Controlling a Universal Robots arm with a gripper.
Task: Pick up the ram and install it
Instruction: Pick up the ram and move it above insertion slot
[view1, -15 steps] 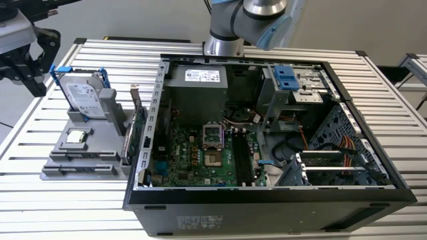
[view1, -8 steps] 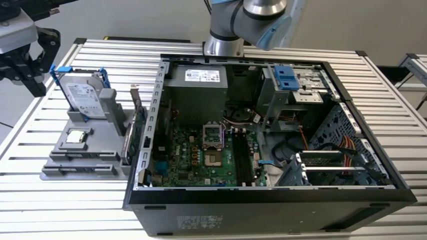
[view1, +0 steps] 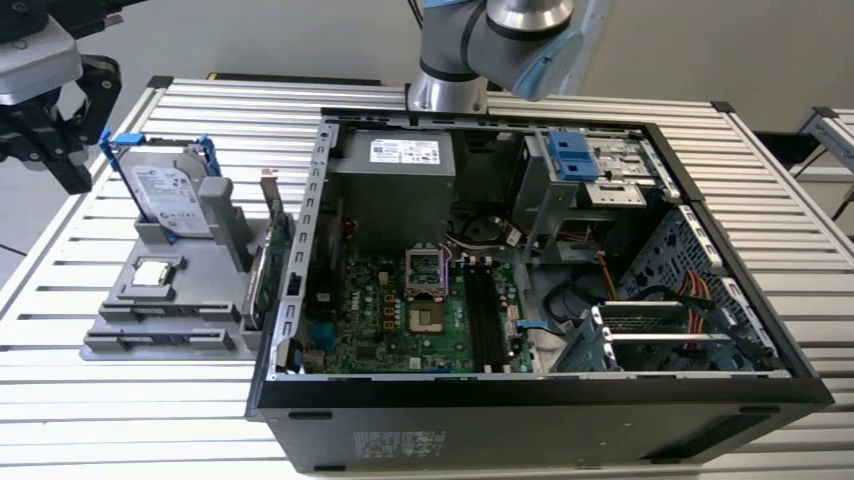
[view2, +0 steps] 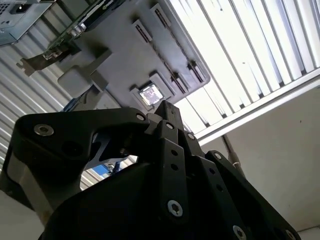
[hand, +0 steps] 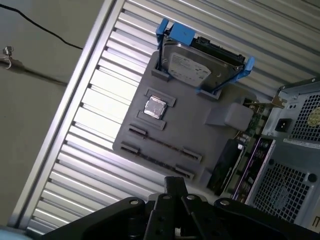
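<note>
1. The arm (view1: 451, 60) stands at the far edge of the tabletop (view1: 80, 400), behind the open computer case (view1: 534, 388). It goes straight up from there.
2. The pincer (view1: 70, 170) hangs over the side edge of the tabletop on the exterior view's left, close to the far corner. It points down.
3. In both wrist views the pincer (view2: 165, 107) (hand: 175, 182) has its fingertips together, and I see nothing between them.
4. Under it sits a gray holder (view1: 134, 330) near that same edge, just beside the case.
5. The hard drive (view1: 167, 195) with blue rails stands at the far end of the holder. A small square chip (view1: 154, 270) lies in the middle. A green card (view1: 271, 262) stands on edge on the side next to the case.
6. I cannot tell for sure where the ram is. Long dark slots (view1: 481, 320) run along the green board (view1: 387, 320) inside the case, well apart from the pincer.
</note>
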